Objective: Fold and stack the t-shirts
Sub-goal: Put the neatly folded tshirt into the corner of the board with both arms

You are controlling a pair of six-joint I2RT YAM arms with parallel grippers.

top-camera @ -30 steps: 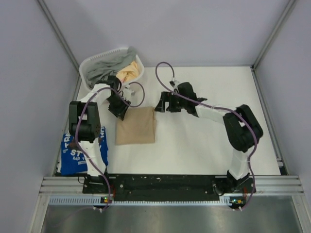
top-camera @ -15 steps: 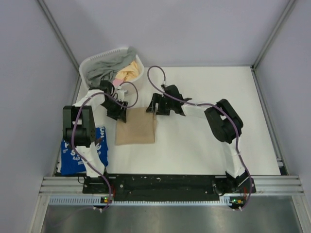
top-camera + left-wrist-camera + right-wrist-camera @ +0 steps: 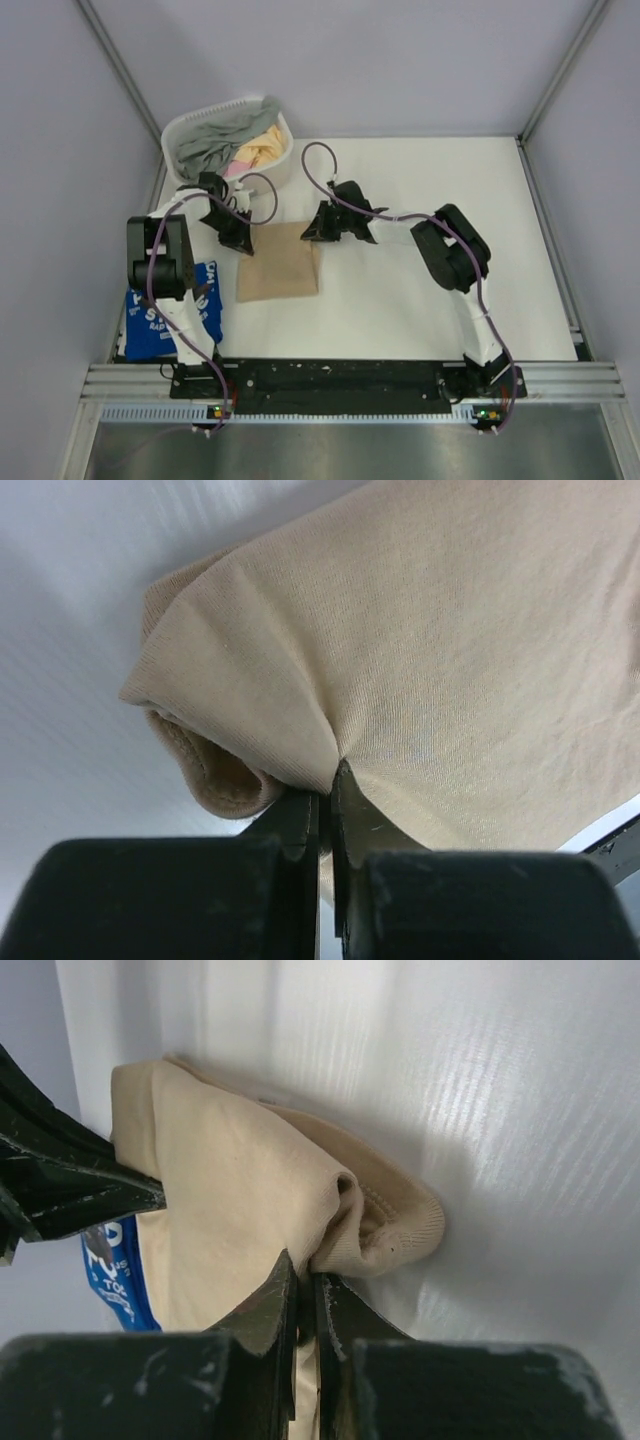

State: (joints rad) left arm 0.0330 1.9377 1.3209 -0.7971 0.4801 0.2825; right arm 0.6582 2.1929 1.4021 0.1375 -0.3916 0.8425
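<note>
Slippage is the main risk. Left claw [image 3: 325,786] and right claw [image 3: 303,1282] are each pressed together on a thin bite of the tan t-shirt [image 3: 280,265], one per far corner. Tan t-shirt lies folded on the surface [image 3: 430,190], near centre-left, just beside the blue t-shirt [image 3: 145,325], which sits at the near-left edge.

What could go wrong, imo:
- Thin pinch: if only the top layer is caught, a lift or pull would peel that layer off and undo the fold. Left wrist view shows several layers bunched beside the fingers, and it's unclear whether all of them are gripped.
- Uneven travel btwn the two arms would skew or stretch the cloth, so the stack ends up crooked.
- A low carry would drag the hem across the surface, w/ edges rolling under.
- Moving over to the blue t-shirt puts both arms close together on the left, so a cable snag or knock is poss. The basket [image 3: 175,128] is near the left claw too.

Writing: white block lettering on the blue t-shirt, partly hidden by the left arm [image 3: 160,262] and only readable in bits. No brand or label visible on the tan one.
</note>
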